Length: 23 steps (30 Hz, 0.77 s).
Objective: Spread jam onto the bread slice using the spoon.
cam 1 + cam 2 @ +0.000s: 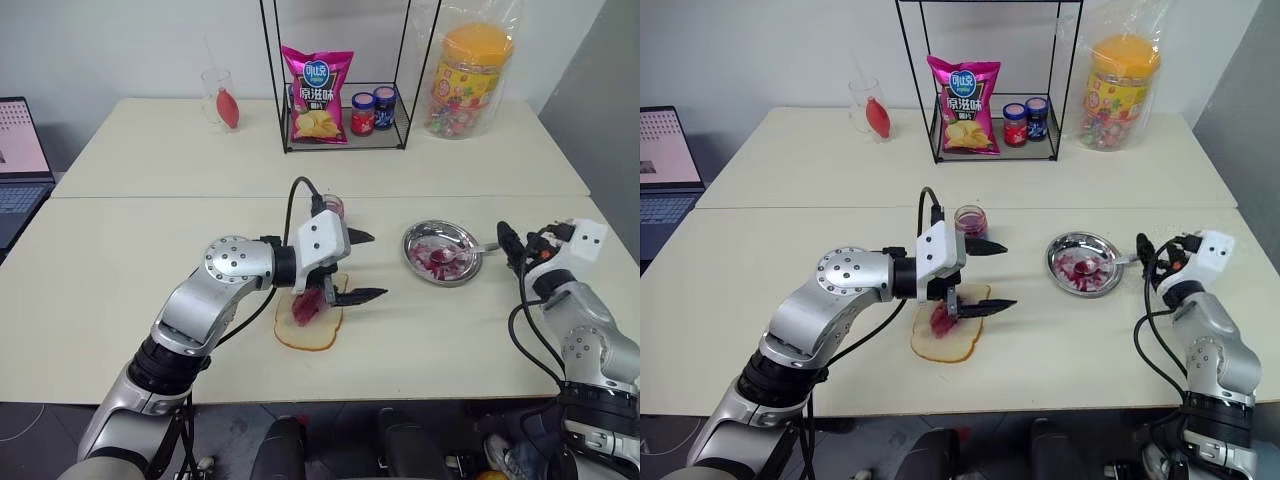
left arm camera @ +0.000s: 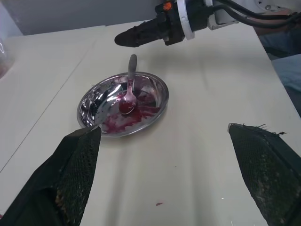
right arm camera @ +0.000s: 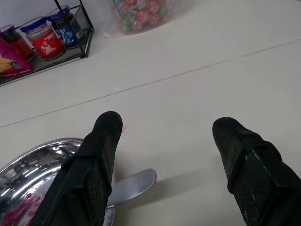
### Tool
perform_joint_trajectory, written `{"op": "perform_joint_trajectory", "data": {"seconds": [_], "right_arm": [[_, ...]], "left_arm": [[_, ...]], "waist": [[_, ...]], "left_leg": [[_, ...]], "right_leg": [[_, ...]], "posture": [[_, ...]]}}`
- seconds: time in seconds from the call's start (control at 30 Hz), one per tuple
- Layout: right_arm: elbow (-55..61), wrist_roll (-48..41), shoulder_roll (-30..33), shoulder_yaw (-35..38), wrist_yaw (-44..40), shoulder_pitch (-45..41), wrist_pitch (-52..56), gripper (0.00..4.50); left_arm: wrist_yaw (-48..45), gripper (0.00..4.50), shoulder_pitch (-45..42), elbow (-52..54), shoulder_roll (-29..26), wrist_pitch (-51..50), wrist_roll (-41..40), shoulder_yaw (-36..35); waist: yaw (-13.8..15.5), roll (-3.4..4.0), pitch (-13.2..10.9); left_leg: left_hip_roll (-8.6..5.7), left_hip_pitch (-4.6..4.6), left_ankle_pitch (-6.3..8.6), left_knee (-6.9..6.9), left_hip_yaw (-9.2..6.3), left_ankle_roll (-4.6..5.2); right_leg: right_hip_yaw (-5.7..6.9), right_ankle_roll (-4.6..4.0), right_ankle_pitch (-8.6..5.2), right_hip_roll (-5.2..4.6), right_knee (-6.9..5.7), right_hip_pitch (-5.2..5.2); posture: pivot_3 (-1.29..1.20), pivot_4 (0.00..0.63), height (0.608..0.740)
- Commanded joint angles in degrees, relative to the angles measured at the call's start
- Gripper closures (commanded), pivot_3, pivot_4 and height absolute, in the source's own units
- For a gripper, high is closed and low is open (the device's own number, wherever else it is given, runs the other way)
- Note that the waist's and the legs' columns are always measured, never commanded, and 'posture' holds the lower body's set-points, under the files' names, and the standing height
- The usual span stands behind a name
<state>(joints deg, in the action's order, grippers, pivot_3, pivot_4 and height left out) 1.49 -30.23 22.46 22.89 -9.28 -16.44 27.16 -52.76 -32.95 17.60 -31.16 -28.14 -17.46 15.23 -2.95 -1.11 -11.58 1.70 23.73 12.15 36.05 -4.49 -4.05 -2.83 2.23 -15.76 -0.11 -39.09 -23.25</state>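
Observation:
The bread slice lies on the table's near middle with a smear of jam on it. My left gripper hovers open just over the slice's right edge, pointing right. Behind it stands the jam jar. The spoon rests in a round metal dish, bowl down in red jam smears, its handle sticking over the rim. My right gripper is open just past that handle's end, with nothing between its fingers.
A wire rack at the back holds a chips bag and two small jars. A candy jar stands to its right, a glass to its left. A laptop sits far left.

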Motion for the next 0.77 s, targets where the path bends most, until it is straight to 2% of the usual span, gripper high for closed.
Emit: {"op": "perform_joint_trajectory", "data": {"seconds": [0.03,0.13,0.2,0.27,0.37,0.6,0.77], "right_arm": [[5.29,-0.64,2.23,0.90,-3.61,-0.26,-2.18,1.09],[8.64,-1.27,4.57,-0.28,-7.63,1.13,-0.93,1.09],[13.40,-2.49,8.76,-2.15,-13.88,3.20,1.09,1.09],[17.44,-3.11,14.77,-3.78,-21.72,6.77,2.18,1.09],[20.50,-3.95,21.70,-4.66,-31.30,11.46,1.79,1.09],[21.78,-8.82,29.92,-1.93,-43.65,15.46,5.09,1.09],[19.12,-6.28,34.28,-1.62,-48.86,17.00,3.35,1.09]], "left_arm": [[2.45,0.00,0.08,1.17,-1.56,-0.49,0.04,-5.14],[2.87,0.00,1.17,1.62,-3.99,-2.40,-0.58,-7.83],[1.74,0.00,3.82,1.65,-7.81,-3.95,-3.02,-13.78],[1.42,0.00,9.94,0.30,-13.64,-3.34,-1.87,-20.90],[1.14,0.00,19.47,-1.33,-18.77,-0.78,-0.26,-28.08],[-2.12,0.00,32.22,-0.90,-21.48,4.19,-0.37,-34.57],[-3.09,0.00,34.65,-0.15,-20.49,4.52,-3.31,-36.11]], "waist": [[-0.04,0.01,-0.01],[-0.04,0.01,0.00],[-0.11,0.03,-0.01],[-0.33,0.04,-0.02],[-0.35,0.04,-0.01],[1.26,-0.04,0.00],[1.41,-0.11,0.04]], "left_leg": [[0.00,-0.01,0.00,0.00,0.00,0.00],[0.01,-0.02,0.00,-0.01,-0.01,0.00],[0.01,-0.02,0.00,-0.01,0.00,0.00],[0.04,-0.03,0.00,-0.05,0.00,0.01],[0.10,-0.14,0.01,-0.12,-0.01,0.02],[-0.03,-0.14,-0.01,0.08,0.09,0.00],[-0.02,-0.15,-0.06,0.13,0.10,0.06]], "right_leg": [[0.00,0.00,0.00,0.00,0.00,0.00],[0.01,0.00,0.00,0.01,-0.01,0.00],[0.00,0.01,0.00,0.00,0.00,0.01],[0.01,0.00,-0.01,0.01,0.02,0.00],[0.03,-0.08,-0.06,0.03,0.01,0.03],[-0.05,0.07,0.05,-0.14,0.07,0.14],[-0.05,-0.24,-0.06,-0.15,0.09,0.16]], "posture": [[0.00,0.150,0.740],[0.00,0.150,0.740],[0.00,0.150,0.740],[0.00,0.150,0.740],[0.00,0.150,0.740],[0.00,0.150,0.740],[0.00,0.150,0.740]]}}
